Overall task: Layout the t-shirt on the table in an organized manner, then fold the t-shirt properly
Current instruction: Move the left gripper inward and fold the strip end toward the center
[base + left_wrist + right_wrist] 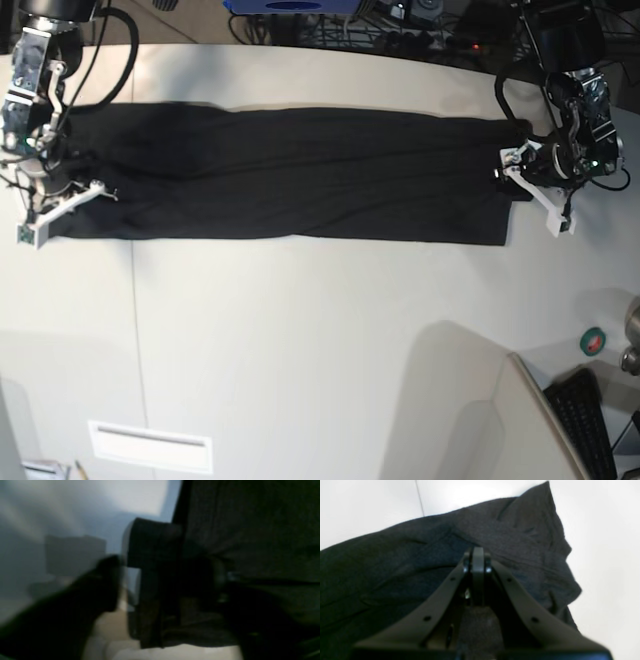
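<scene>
The black t-shirt (300, 175) lies stretched into a long band across the far half of the off-white table (300, 340); no print shows. My right gripper (95, 190) is at the band's left end. In the right wrist view its fingers (477, 555) are shut above the t-shirt (395, 562), holding nothing. My left gripper (512, 170) is at the band's right end. The left wrist view is blurred: a dark finger (107, 580) stands apart from a strip of fabric (155, 580), with light showing between them.
A thin seam (420, 500) runs across the table (607, 555). A green tape roll (592, 341) and a keyboard (590, 420) sit at the right front edge. A grey panel (470, 410) stands front right. Cables and a blue object (290, 5) lie behind the table.
</scene>
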Motion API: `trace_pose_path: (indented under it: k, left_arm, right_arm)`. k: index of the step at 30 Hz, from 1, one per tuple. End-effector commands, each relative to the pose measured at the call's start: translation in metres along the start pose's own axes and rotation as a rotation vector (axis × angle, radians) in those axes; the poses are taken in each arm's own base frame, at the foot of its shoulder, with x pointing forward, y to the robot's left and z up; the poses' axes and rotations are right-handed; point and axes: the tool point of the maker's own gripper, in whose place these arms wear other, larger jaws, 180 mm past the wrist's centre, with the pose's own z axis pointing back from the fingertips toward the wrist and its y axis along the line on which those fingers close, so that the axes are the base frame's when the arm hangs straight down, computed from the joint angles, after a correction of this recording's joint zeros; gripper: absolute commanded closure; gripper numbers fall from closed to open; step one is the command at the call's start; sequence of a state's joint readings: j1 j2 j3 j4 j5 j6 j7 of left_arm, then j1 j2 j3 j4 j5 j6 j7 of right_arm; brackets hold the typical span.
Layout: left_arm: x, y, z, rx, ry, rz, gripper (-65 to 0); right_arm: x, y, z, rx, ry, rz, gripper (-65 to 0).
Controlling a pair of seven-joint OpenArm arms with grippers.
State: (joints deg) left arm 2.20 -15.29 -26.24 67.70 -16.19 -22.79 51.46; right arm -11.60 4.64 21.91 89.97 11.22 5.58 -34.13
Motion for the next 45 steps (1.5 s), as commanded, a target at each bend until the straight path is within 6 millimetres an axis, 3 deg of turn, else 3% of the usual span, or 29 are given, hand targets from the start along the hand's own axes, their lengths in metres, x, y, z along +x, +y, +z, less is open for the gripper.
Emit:
trace_pose_path:
  k: [1,4,7,11,16,19,24,27,36,40,45]
  left_arm:
    - [-0.013,-0.003,-0.002,-0.011,0.054,-0.003,-26.0]
    - [-0.013,-0.004,-0.005,-0.018,0.062,0.008,-0.8]
    - [-0.010,0.001,-0.010,-0.018,0.063,0.034,0.0]
    - [0.021,0.027,-0.002,0.032,-0.053,0.019,0.0]
    - [0.064,0.041,0.033,0.113,-0.191,-0.053,0.0]
    - [0.070,0.037,0.058,0.173,-0.259,-0.083,0.0]
    - [0.061,-0.031,0.071,0.115,-0.261,-0.173,0.0]
    - [0.054,-0.077,0.067,0.048,-0.259,-0.199,0.0]
    - [0.030,-0.190,0.044,-0.143,-0.207,-0.240,0.0]
    - [0.020,-0.224,0.039,-0.197,-0.181,-0.255,0.0]
    - [0.013,-0.242,0.039,-0.231,-0.169,-0.281,0.0]
  right_arm:
    - [0.020,-0.002,0.005,-0.003,-0.062,0.010,0.0]
    - [0.021,-0.002,0.011,-0.005,-0.076,0.019,0.0]
    - [0.025,-0.004,0.018,-0.009,-0.094,0.031,0.0]
    - [0.025,-0.004,0.024,-0.009,-0.103,0.038,0.0]
    - [0.022,-0.005,0.025,-0.011,-0.096,0.040,0.0]
    - [0.022,-0.005,0.024,-0.011,-0.095,0.040,0.0]
    - [0.024,-0.005,0.023,-0.010,-0.099,0.038,0.0]
    - [0.024,-0.005,0.023,-0.010,-0.099,0.038,0.0]
    - [0.025,-0.006,0.023,-0.012,-0.099,0.041,0.0]
    - [0.026,-0.017,0.025,-0.038,-0.102,0.020,0.0]
    - [0.025,-0.023,0.026,-0.050,-0.102,0.016,0.0]
